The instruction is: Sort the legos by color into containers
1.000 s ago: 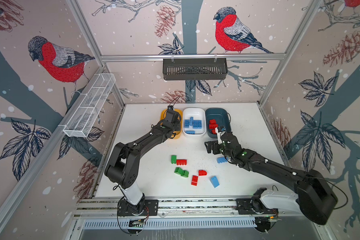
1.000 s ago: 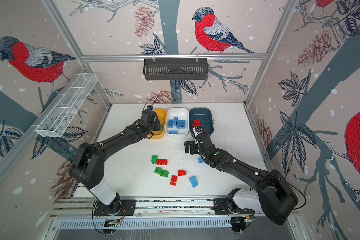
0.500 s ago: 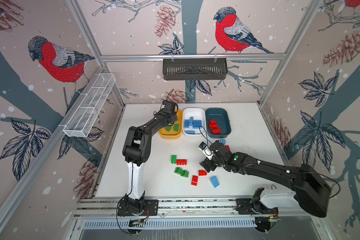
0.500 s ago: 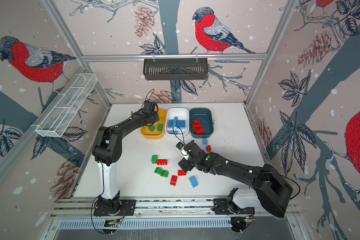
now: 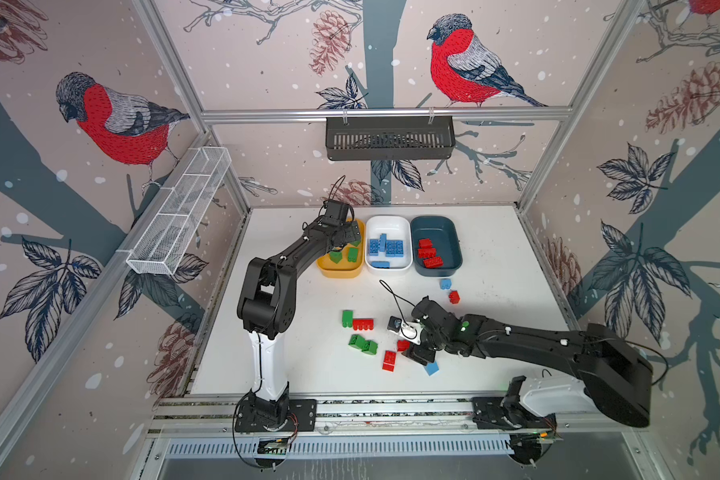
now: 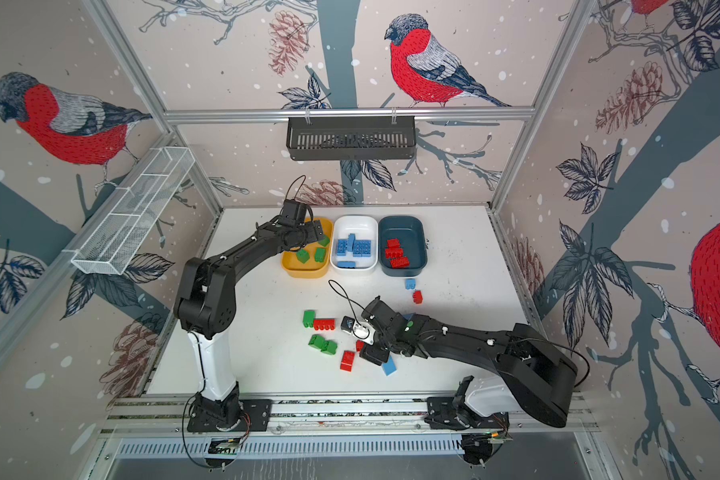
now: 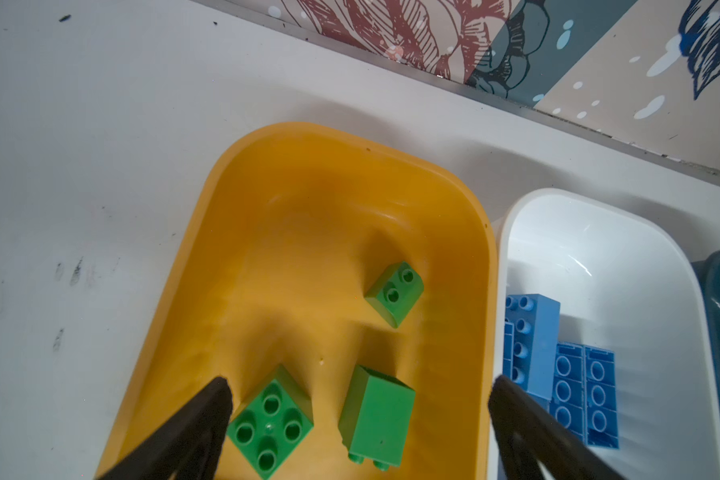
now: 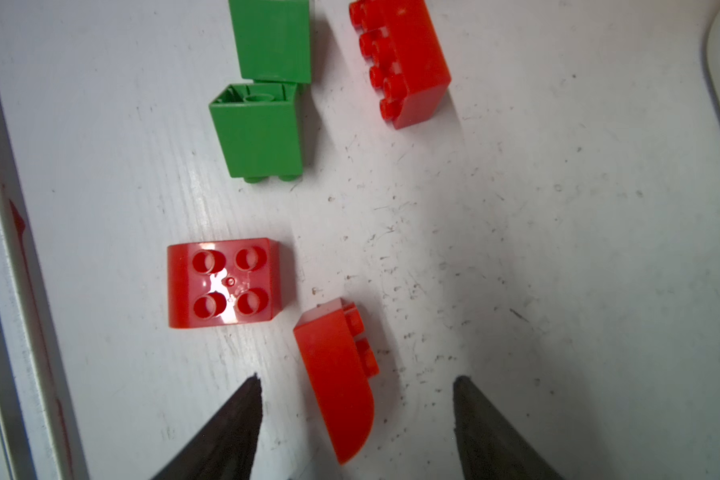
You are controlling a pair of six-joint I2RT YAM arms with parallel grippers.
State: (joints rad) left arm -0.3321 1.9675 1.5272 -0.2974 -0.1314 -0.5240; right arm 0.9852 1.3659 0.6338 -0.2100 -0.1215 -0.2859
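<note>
My left gripper (image 7: pixel 360 382) hangs open over the yellow container (image 7: pixel 308 187), with three green legos (image 7: pixel 271 424) lying loose inside and nothing between its fingers. In both top views it sits at the tub's back (image 5: pixel 352 239). The white container (image 5: pixel 387 222) holds blue legos and the teal container (image 5: pixel 433 224) holds red ones. My right gripper (image 8: pixel 357 379) is low over the table, open, its fingers either side of a rounded red lego (image 8: pixel 341 382) without touching it. A square red lego (image 8: pixel 223 282) lies just beside.
Loose on the table are two green bricks (image 8: pixel 258 137), a long red brick (image 8: pixel 408 62) and another green brick (image 5: pixel 347 318). A blue brick (image 5: pixel 432 368) lies by my right wrist. A small blue (image 5: pixel 445 284) and red brick (image 5: pixel 454 296) sit near the teal tub.
My left gripper has opened over the yellow tub, letting a green brick go. My right arm swung from the teal tub to the loose bricks, and its jaws are open around the rounded red one.
</note>
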